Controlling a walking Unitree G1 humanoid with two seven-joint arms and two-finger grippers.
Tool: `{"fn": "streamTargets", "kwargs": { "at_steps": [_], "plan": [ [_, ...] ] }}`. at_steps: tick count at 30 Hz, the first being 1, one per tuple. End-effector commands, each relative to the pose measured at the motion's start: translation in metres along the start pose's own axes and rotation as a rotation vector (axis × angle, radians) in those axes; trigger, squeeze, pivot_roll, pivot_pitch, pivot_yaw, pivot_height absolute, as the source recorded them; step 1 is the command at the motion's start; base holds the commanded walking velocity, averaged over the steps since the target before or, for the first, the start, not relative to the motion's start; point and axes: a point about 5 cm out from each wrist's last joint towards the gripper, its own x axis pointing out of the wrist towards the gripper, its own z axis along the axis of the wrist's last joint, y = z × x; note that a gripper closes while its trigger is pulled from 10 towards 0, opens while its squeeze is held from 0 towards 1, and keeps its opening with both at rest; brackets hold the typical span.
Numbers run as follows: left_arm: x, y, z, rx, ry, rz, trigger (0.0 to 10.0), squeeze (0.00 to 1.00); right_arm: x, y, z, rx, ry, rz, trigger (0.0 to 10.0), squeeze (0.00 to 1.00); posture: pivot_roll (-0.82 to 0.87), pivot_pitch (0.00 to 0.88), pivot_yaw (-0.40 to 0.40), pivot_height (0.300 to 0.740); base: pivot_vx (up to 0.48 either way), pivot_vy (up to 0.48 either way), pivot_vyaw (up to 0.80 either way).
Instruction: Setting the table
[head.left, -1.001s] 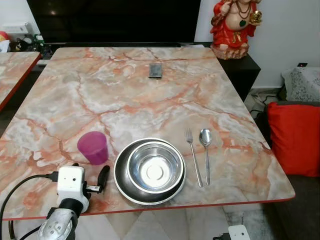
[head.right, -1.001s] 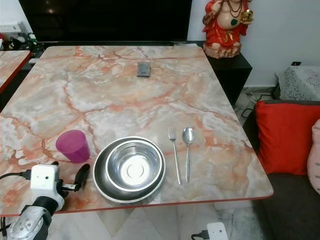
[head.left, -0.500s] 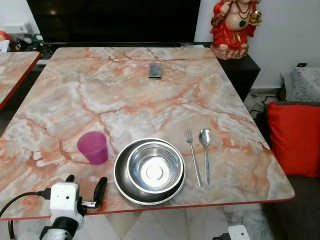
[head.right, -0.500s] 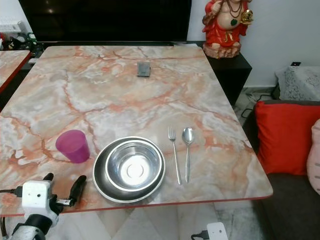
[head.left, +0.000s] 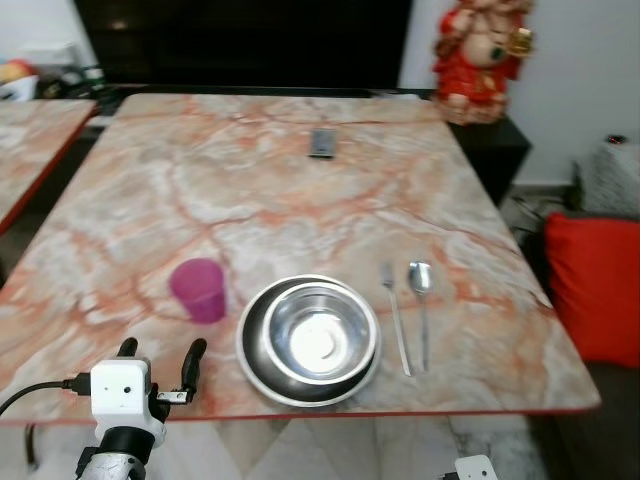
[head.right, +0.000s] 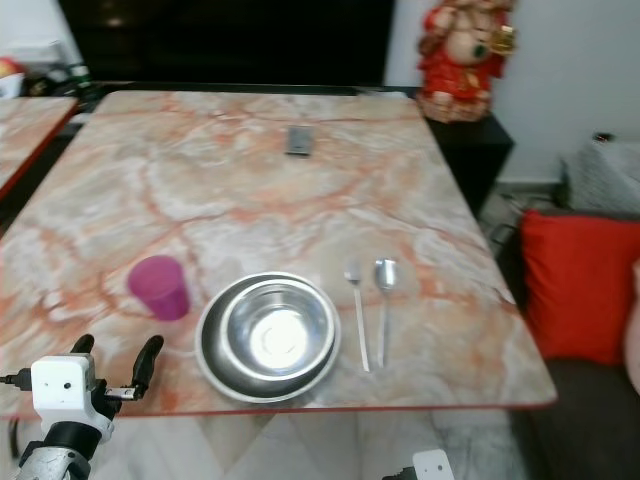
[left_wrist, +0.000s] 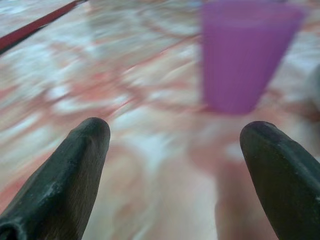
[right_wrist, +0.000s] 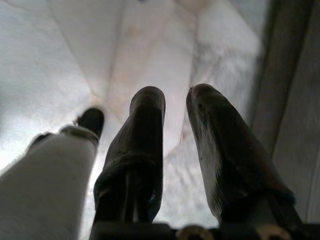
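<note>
Withdrawn toward the table (head.left: 300, 190) edge, left pincer (head.left: 160, 356) spread, empty, near cup (head.left: 199, 290); right pincer (right_wrist: 175, 125) nearly closed, idle.

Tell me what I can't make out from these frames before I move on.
- Small dark object at the table's far end: too small and blurred in the eye views to identify.
- Purple cup: rim cut off by the left wrist view's edge, so its contents stay unseen.
- Plate under the steel bowl: mostly covered by the bowl.
- Red statue: head cut off by the frame edge.
</note>
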Motion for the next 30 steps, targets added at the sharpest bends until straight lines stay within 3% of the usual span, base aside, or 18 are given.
{"fn": "streamTargets", "kwargs": {
  "at_steps": [1, 8, 11, 13, 18, 23, 26, 28, 30],
  "plan": [
    [-0.004, 0.0, 0.0, 0.005, -0.002, 0.007, 10.0, 0.0, -0.001, 0.001, -0.007, -0.013, 0.027, 0.009, 10.0, 0.0, 0.05, 0.093, -0.031, 0.74, 0.0, 0.0, 0.73],
    [-0.006, 0.001, -0.002, 0.012, 0.003, 0.016, 10.0, 0.0, -0.001, 0.001, -0.007, 0.003, 0.029, 0.005, 10.0, 0.0, 0.06, 0.104, -0.03, 0.74, 0.0, 0.0, 0.15],
    [-0.007, 0.011, -0.001, 0.058, -0.011, 0.1, 10.0, 0.0, -0.001, 0.001, -0.006, 0.004, 0.03, 0.004, 10.0, 0.0, 0.06, 0.107, -0.031, 0.74, 0.0, 0.0, 0.0],
    [-0.011, 0.03, -0.006, 0.117, -0.002, 0.278, 10.0, 0.0, -0.001, 0.001, -0.006, 0.002, 0.032, 0.004, 10.0, 0.0, 0.06, 0.109, -0.031, 0.74, 0.0, 0.0, 0.0],
    [-0.026, 0.065, -0.01, 0.192, 0.026, 0.532, 10.0, 0.0, -0.001, 0.001, -0.006, 0.005, 0.033, 0.004, 10.0, 0.0, 0.06, 0.114, -0.032, 0.74, 0.0, 0.0, 0.0],
    [-0.057, 0.112, -0.029, 0.237, 0.146, 0.815, 10.0, 0.0, -0.001, 0.002, -0.006, 0.004, 0.035, 0.003, 10.0, 0.0, 0.06, 0.119, -0.032, 0.74, 0.0, 0.0, 0.0],
    [-0.061, 0.115, -0.032, 0.256, 0.163, 0.832, 10.0, 0.0, -0.001, 0.002, -0.006, 0.004, 0.035, 0.003, 10.0, 0.0, 0.06, 0.12, -0.032, 0.74, 0.0, 0.0, 0.0],
    [-0.069, 0.122, -0.055, 0.281, 0.295, 0.864, 10.0, 0.0, -0.001, 0.002, -0.006, 0.005, 0.035, 0.003, 10.0, 0.0, 0.06, 0.122, -0.034, 0.74, 0.0, 0.0, 0.0],
    [-0.07, 0.123, -0.06, 0.272, 0.317, 0.865, 10.0, 0.0, -0.001, 0.002, -0.006, 0.004, 0.035, 0.003, 10.0, 0.0, 0.06, 0.122, -0.034, 0.74, 0.0, 0.0, 0.0]
  ]
}}
